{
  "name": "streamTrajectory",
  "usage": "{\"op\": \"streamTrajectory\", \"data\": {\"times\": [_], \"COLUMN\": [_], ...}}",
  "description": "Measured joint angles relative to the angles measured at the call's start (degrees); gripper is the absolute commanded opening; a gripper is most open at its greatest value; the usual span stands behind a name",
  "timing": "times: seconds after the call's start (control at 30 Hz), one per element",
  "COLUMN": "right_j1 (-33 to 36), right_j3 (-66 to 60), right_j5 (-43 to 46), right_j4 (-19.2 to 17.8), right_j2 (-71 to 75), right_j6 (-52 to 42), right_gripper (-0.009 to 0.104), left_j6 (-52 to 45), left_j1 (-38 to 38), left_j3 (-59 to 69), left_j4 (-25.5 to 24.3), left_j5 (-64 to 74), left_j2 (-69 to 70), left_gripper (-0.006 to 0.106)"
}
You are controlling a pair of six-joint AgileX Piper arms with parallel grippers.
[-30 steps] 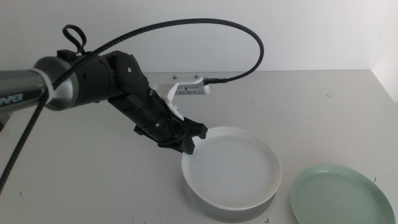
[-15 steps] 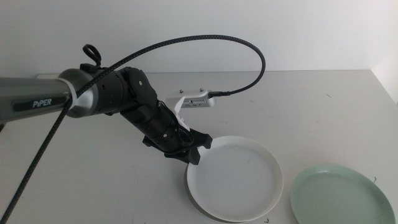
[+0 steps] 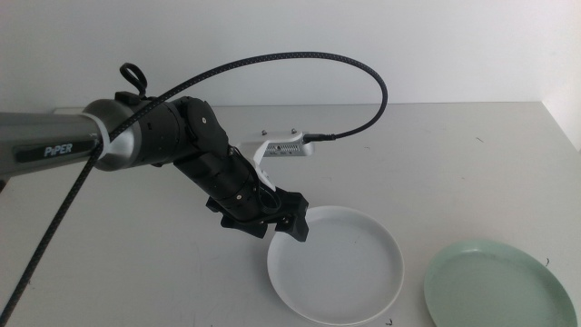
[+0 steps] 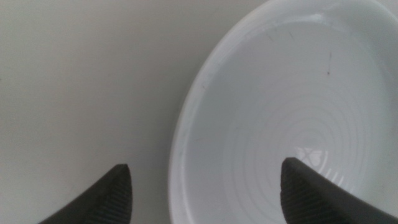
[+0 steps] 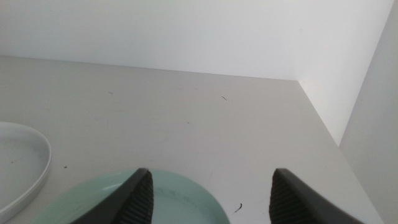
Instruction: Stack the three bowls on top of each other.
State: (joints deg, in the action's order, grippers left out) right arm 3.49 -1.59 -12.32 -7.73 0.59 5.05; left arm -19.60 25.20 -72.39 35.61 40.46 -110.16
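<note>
The white bowl [image 3: 334, 265] lies flat on the table at the front middle. My left gripper [image 3: 283, 225] hovers over its left rim. In the left wrist view the left gripper [image 4: 205, 186] is open, one jaw over the table, the other over the inside of the white bowl [image 4: 292, 118], touching nothing. The mint green bowl [image 3: 497, 283] lies at the front right. My right gripper [image 5: 208, 199] is open and empty held level well above the table, off the near side of the mint green bowl [image 5: 124, 199], out of the middle view. The pale grey-blue bowl does not show.
A black braided cable [image 3: 300, 60] arcs over the left arm. The table's right edge meets a white wall [image 3: 567, 91]. The white bowl's rim [image 5: 31, 162] also shows beside the mint one in the right wrist view.
The white bowl, held up by its rim a second ago, has come down and lies flat. My left gripper has moved slightly toward the front and stands open over the rim.
</note>
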Motion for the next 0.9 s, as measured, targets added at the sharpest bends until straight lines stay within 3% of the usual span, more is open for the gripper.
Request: {"op": "streamTrajectory", "data": {"times": [0.23,0.53,0.9], "right_j1": [0.00,0.00,0.00], "right_j3": [0.00,0.00,0.00], "right_j5": [0.00,0.00,0.00], "right_j4": [0.00,0.06,0.06], "right_j2": [0.00,0.00,0.00], "right_j6": [0.00,0.00,0.00], "right_gripper": [0.048,0.048,0.048], "left_j6": [-7.04,-15.16,-14.68], "left_j1": [-1.23,-4.02,-5.86], "left_j3": [-2.07,-5.65,-5.65], "left_j4": [-0.33,-1.58,-5.93], "left_j5": [7.03,16.44,23.42], "left_j2": [6.32,21.90,40.25], "left_gripper": [0.097,0.098,0.098]}}
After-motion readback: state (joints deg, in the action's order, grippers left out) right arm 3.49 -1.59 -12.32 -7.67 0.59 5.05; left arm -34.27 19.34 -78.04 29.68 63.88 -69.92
